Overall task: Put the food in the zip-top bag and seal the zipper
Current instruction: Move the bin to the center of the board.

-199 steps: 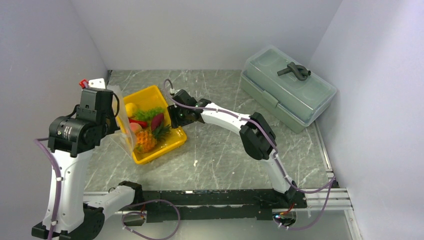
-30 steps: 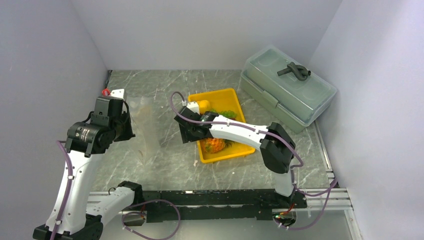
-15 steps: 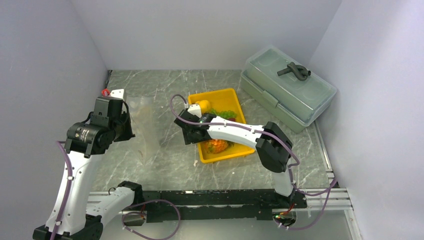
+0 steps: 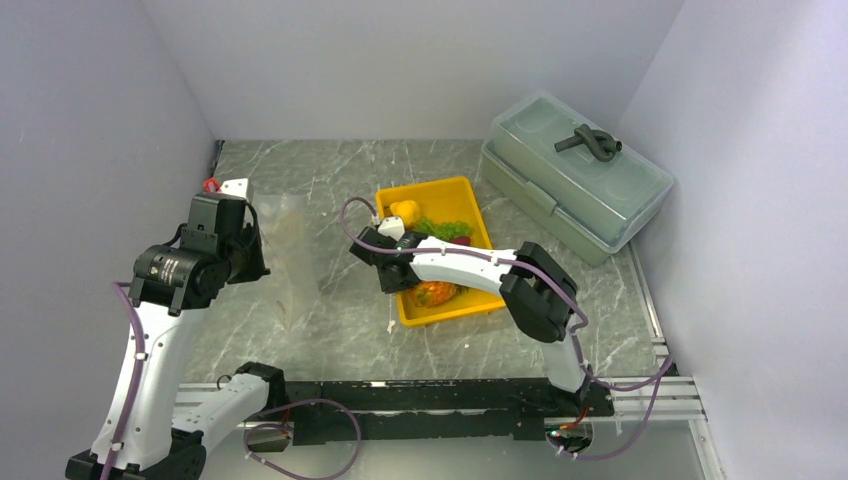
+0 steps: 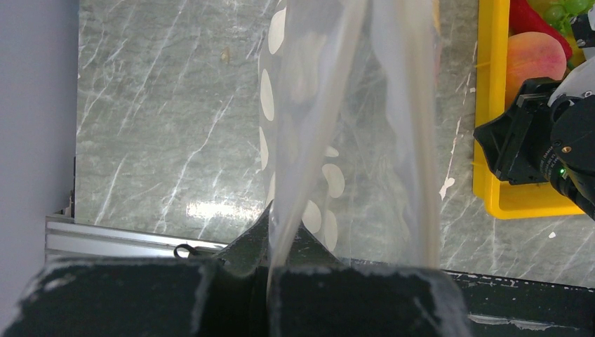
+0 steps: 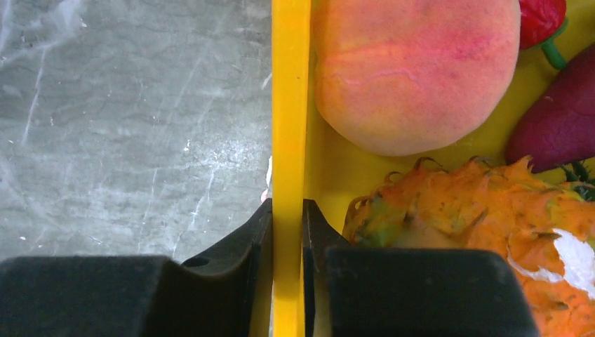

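Clear dotted plastic: the zip-top bag (image 5: 351,140) stands upright on the counter (image 4: 340,330), its top edge clenched in the left jaws, presumably held ready for loading. No food is in it yet. The round orange fruit (image 6: 414,70), pineapple (image 6: 477,232) and the rest lie in the yellow tray (image 6: 289,105), apart from the bag. The right jaws pinch the tray wall facing the bag, likely to drag it a little farther away.

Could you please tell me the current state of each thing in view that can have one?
left tool: shut on the zip-top bag.
right tool: shut on the wall of the yellow tray.
zip-top bag: held upright, no food inside; whether it is zipped is unclear.
yellow tray: gripped, holding the food.
food: lying in the yellow tray.
lidded box: lid shut.
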Action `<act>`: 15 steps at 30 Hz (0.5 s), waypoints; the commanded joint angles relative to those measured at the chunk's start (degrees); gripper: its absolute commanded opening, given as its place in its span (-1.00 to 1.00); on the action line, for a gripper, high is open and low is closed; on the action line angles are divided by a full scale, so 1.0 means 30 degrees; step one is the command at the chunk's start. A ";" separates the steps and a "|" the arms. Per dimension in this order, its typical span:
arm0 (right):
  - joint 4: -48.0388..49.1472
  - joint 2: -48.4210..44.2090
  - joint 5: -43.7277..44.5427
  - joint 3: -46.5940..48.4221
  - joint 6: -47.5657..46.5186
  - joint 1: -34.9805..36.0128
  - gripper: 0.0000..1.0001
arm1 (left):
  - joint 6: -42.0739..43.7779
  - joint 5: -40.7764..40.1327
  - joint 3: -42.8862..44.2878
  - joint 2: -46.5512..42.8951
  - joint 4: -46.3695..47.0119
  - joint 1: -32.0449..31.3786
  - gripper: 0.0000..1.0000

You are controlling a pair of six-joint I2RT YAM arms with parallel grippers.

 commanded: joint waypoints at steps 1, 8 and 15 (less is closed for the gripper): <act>0.0403 -0.0321 0.0235 -0.0348 0.0183 -0.0006 -0.79 | 0.0086 -0.0165 0.0319 -0.0290 0.0028 -0.0072 -1.00; 0.0730 -0.1285 0.0714 -0.1812 0.0606 -0.0067 -1.00 | 0.0223 0.0019 0.0621 -0.0034 0.0052 -0.0072 -1.00; 0.0927 -0.3027 0.1591 -0.3881 0.1507 -0.0391 -1.00 | 0.0320 0.0658 0.0691 0.0148 0.0302 -0.0072 -1.00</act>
